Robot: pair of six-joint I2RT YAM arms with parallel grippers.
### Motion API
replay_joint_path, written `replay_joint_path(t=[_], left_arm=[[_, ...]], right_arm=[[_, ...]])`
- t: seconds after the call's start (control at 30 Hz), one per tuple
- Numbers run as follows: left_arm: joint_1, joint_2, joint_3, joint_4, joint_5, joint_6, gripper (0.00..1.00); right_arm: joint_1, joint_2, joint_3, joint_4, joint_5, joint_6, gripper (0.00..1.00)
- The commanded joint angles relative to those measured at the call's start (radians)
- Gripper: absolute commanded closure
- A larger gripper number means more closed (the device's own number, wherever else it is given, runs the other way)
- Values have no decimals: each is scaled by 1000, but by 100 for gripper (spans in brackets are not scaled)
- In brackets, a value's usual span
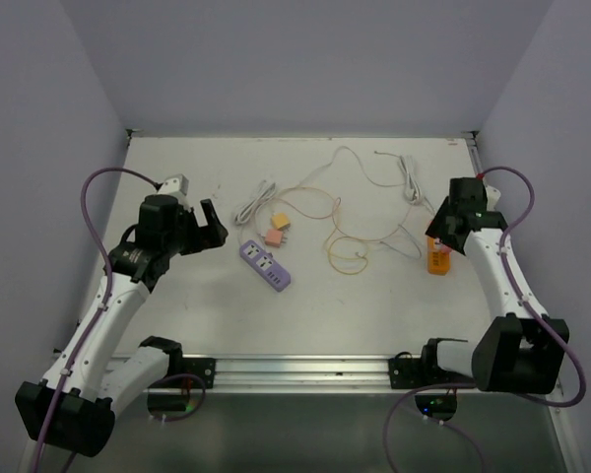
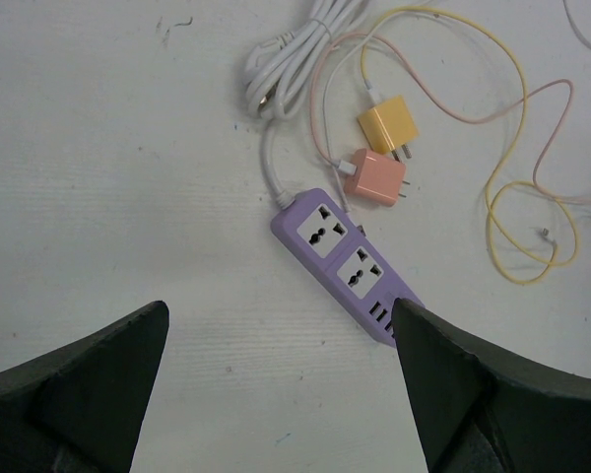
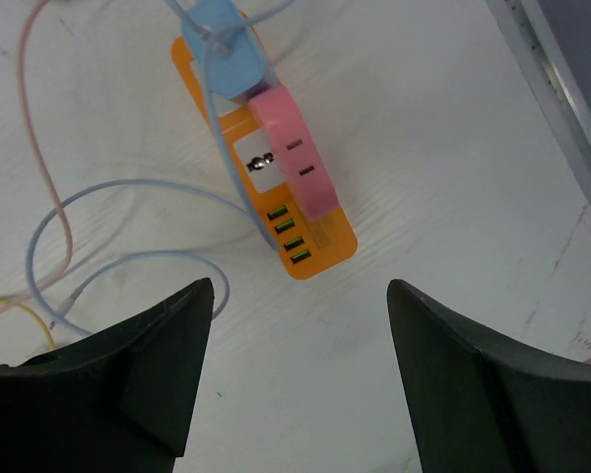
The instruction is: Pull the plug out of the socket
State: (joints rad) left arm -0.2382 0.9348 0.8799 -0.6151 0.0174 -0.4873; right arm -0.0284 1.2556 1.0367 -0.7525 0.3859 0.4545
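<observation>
An orange power strip (image 3: 320, 251) lies at the right of the table (image 1: 438, 258). A pink plug (image 3: 291, 148) and a blue plug (image 3: 222, 39) sit in it. My right gripper (image 3: 297, 291) is open and empty, hovering just short of the strip's USB end (image 1: 441, 235). A purple power strip (image 2: 350, 261) lies mid-table (image 1: 266, 266) with both sockets empty. A yellow plug (image 2: 389, 126) and a salmon plug (image 2: 374, 177) lie loose beside it. My left gripper (image 2: 281, 307) is open and empty, left of the purple strip (image 1: 215, 227).
A coiled white cord (image 2: 295, 59) runs from the purple strip. Thin yellow and pink cables (image 1: 345, 251) loop across the table's middle. Another white cord (image 1: 410, 177) lies at the back right. A metal rail (image 3: 552, 89) edges the table on the right.
</observation>
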Motion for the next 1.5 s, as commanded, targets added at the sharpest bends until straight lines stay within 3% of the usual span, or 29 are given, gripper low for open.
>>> replay_joint_path(t=[0.0, 0.33, 0.7, 0.9, 1.13, 1.47], left_arm=[[-6, -13, -5, 34, 15, -2, 0], [-6, -7, -39, 66, 44, 12, 0], [-6, 1, -61, 87, 59, 13, 0], [-6, 9, -61, 92, 67, 9, 0], [-6, 6, -56, 91, 64, 9, 0], [-6, -2, -53, 89, 64, 4, 0]], right_arm=[[-73, -47, -73, 87, -76, 105, 26], [-139, 21, -220, 235, -203, 47, 24], [-139, 183, -184, 301, -288, -89, 24], [-137, 277, -152, 292, -329, -112, 36], [-102, 301, -135, 259, -341, -131, 66], [119, 298, -127, 223, -360, -102, 73]])
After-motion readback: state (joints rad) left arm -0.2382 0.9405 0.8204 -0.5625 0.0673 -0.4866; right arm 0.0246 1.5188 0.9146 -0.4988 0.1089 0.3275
